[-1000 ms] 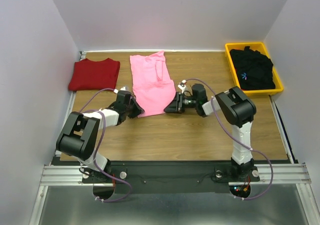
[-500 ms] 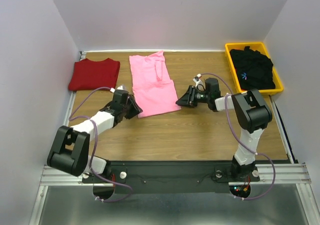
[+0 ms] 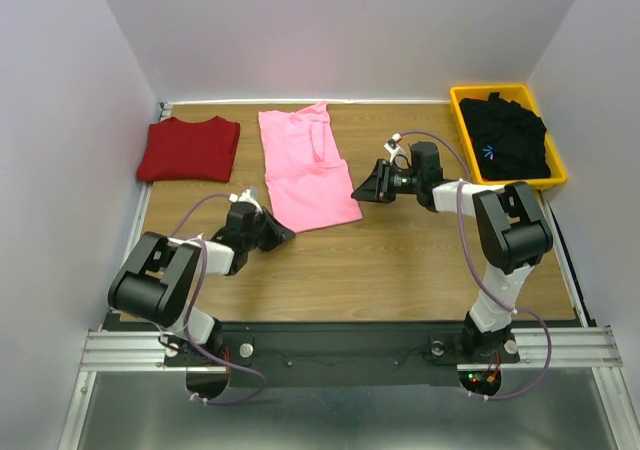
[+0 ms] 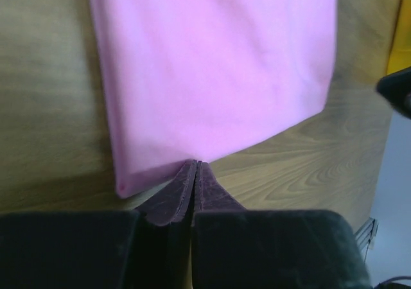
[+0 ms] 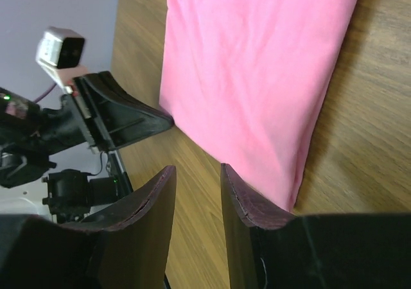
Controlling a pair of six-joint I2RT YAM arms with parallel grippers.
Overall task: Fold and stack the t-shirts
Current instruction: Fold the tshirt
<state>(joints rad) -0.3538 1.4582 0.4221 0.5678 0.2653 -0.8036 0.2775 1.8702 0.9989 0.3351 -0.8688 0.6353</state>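
**Fig.** Pink t-shirt (image 3: 300,170) lies folded flat on the wooden surface (image 3: 400,260).

- **Left pincer** (image 4: 196,167): fingers pressed together, tips touching the pink t-shirt's near edge by its left corner. Whether cloth is caught cannot be told.
- **Right pincer** (image 5: 197,168): fingers spread, just beside the pink t-shirt's right edge.
- **Dark red t-shirt** (image 3: 188,148): folded, left of the pink t-shirt.
- **Black t-shirt** (image 3: 505,135): in a yellow bin (image 3: 556,178), well to the right of the pink t-shirt.

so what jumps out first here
The bright pink t-shirt lying mid-table, with the left gripper shut at its near corner and the right gripper open beside its right edge. Then the folded dark red t-shirt far left and the black t-shirt in a yellow bin far right.
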